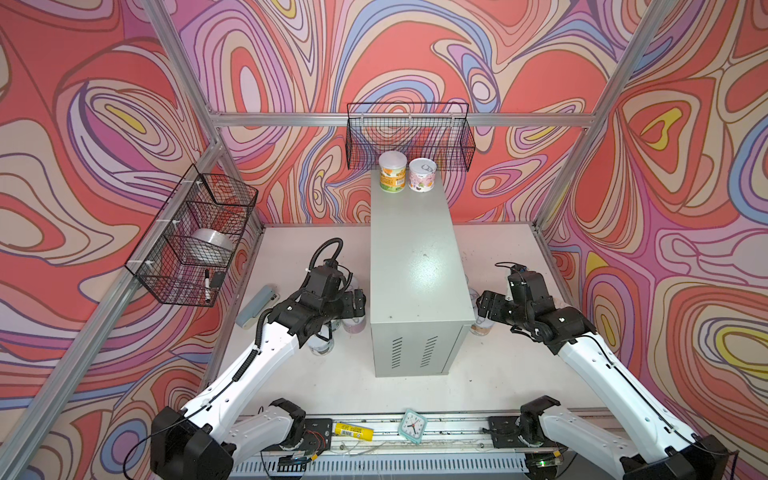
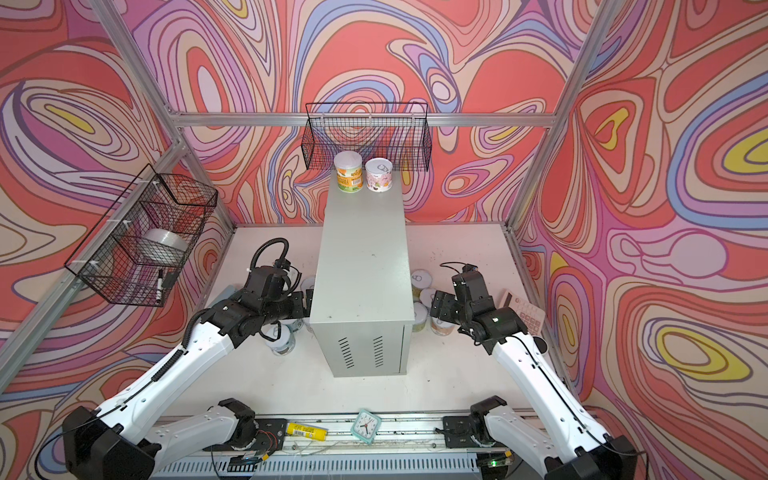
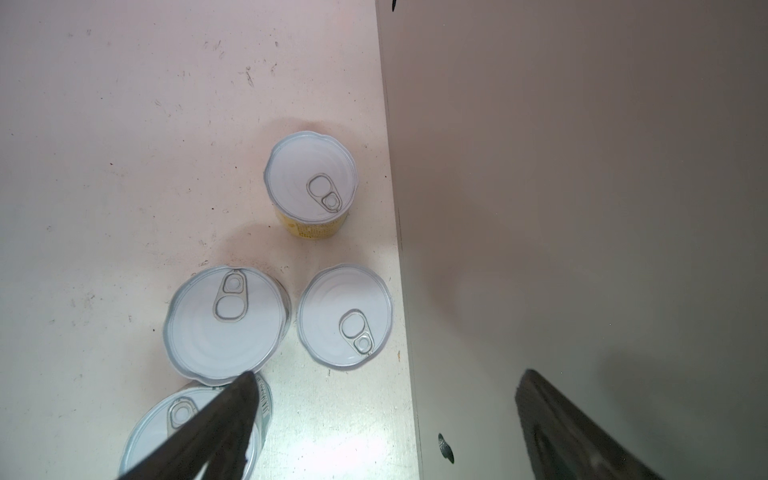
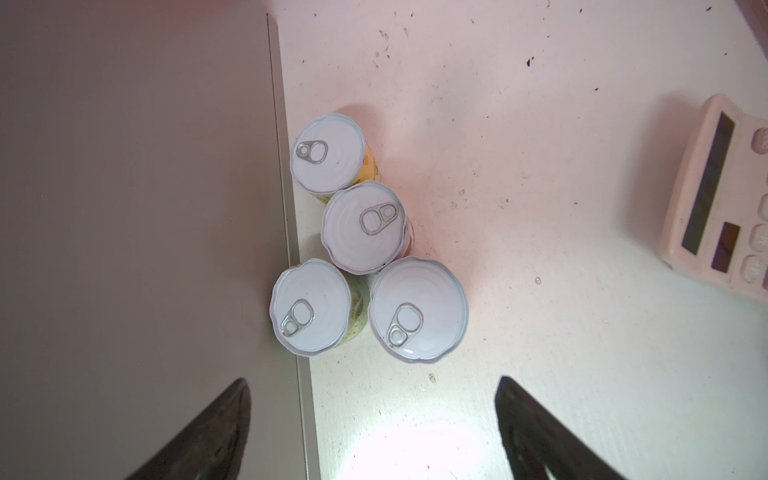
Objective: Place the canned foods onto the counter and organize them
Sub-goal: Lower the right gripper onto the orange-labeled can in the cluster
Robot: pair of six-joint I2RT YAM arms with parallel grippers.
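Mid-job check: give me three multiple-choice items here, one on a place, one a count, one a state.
1. Where on the counter do the orange-green can and pink can stand?
A. far end, by the back wire basket
B. near end
C. middle
2. How many tabletop cans does the right wrist view show?
A. two
B. four
C. six
3. The right gripper is:
A. shut on a can
B. open, empty
C. out of view
Key: 1A, both stand by the basket; 2B, four lids cluster beside the counter; 3B, jaws apart, nothing between.

It was a robot lab cell: aluminium frame, printed swirl walls, arms bolted on a rail.
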